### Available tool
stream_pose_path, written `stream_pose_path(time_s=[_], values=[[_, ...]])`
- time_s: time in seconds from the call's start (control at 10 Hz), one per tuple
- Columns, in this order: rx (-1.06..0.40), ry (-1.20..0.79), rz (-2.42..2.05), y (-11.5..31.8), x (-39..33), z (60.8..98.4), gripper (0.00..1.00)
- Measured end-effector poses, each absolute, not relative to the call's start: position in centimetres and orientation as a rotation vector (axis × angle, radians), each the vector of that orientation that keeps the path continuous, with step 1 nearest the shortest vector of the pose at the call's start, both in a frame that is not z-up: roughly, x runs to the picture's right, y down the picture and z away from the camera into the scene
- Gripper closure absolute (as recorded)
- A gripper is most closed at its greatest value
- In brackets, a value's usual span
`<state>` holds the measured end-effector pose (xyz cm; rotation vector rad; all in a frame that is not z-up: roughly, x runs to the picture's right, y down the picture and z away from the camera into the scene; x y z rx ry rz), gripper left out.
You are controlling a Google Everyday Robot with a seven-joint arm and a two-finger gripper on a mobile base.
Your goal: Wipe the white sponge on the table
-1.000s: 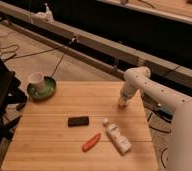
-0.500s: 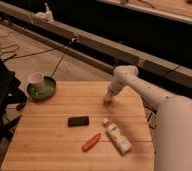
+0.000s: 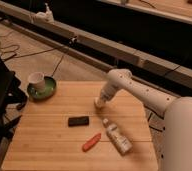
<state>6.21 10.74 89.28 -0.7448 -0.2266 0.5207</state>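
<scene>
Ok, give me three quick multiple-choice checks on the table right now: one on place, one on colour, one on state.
1. Where is the gripper?
A. low over the far half of the table, right of centre
B. above the green plate
C. off the near left corner

2. What colour is the plate under the cup?
A. red
B. green
C. black

3. How does the bottle sit?
A. upright
B. lying on its side
C. inside the cup

Answers:
1 A, the arm reaches down there from the right, the gripper shut down at the wood beyond the bottle.
2 B, the plate at the far left corner is green.
3 B, it lies flat, right of the orange marker and black object.
</scene>
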Motion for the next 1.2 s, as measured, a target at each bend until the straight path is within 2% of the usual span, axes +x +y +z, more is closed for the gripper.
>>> stream_pose_path(time_s=[0.4, 0.6, 0.9, 1.2], values=[[-0.732, -0.036, 0.65, 12.6, 15.8, 89.5, 1.0], [-0.707, 0.025, 0.701, 10.8, 17.7, 92.1, 1.0], [-0.683, -0.024, 0.67, 7.4, 13.7, 95.2, 1.0], [-0.706, -0.142, 0.544, 6.7, 6.9, 94.0, 1.0]])
